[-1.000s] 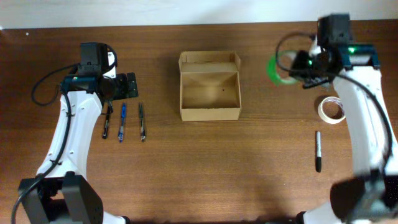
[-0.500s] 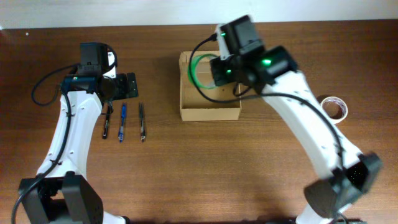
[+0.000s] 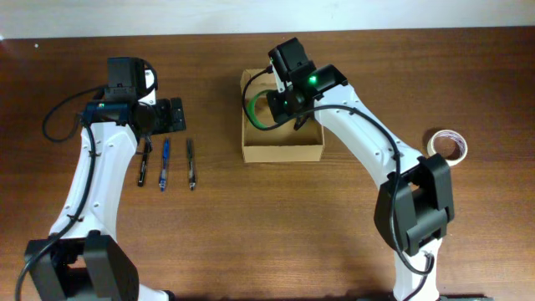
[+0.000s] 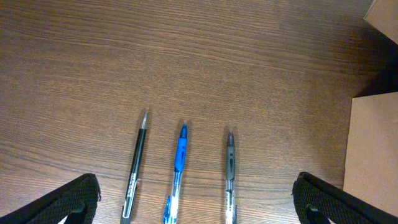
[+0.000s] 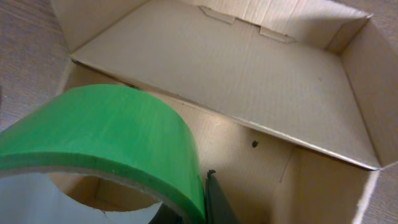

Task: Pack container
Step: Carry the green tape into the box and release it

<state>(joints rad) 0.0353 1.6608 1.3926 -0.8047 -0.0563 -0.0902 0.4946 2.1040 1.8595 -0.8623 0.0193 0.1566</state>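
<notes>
Hovering over the container (image 3: 282, 154) at mid-table, overhead, right gripper (image 3: 282, 102) pinches green tape roll (image 3: 253, 109), presumably for dropping in; left wrist: left gripper (image 4: 196, 199) spread above three pens (image 4: 179, 163); right wrist: roll poised above container's open interior.

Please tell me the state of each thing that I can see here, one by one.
container, open, flap back.
green tape roll, held over the container, not yet released.
white tape roll, lying flat on the table.
three pens, lying side by side on the table.
left gripper, open, empty.
right gripper, shut on the green tape roll.
</notes>
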